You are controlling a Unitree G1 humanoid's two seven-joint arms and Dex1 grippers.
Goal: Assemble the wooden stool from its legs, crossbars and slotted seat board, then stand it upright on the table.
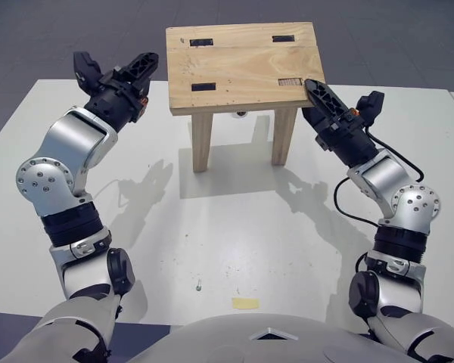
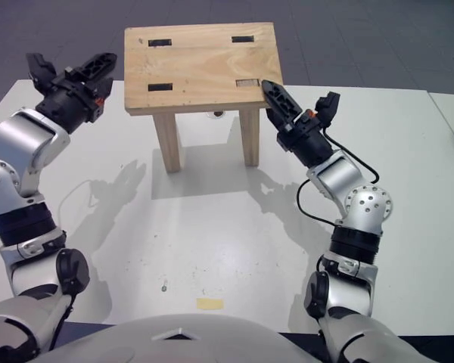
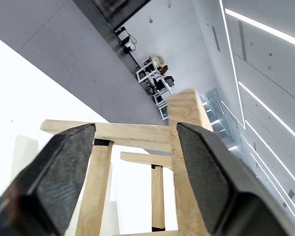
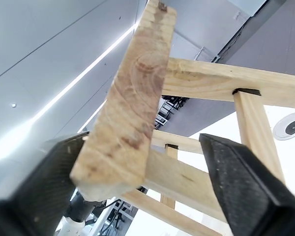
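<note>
The left arm (image 1: pixel 74 144) and the right arm (image 1: pixel 386 178) are wearing smooth silver shells over black joints. A round silver disc (image 1: pixel 38 181) at each elbow is carrying a ring of small screws, and black ribbed collars are banding the upper arms. A thin black cable (image 1: pixel 339 206) is looping beside the right arm. The left pincer (image 1: pixel 115 62) and right pincer (image 1: pixel 344 94) are showing black, each with two tapered fingers (image 3: pixel 206 172) faced in finely textured pads and a small orange mark near the base
</note>
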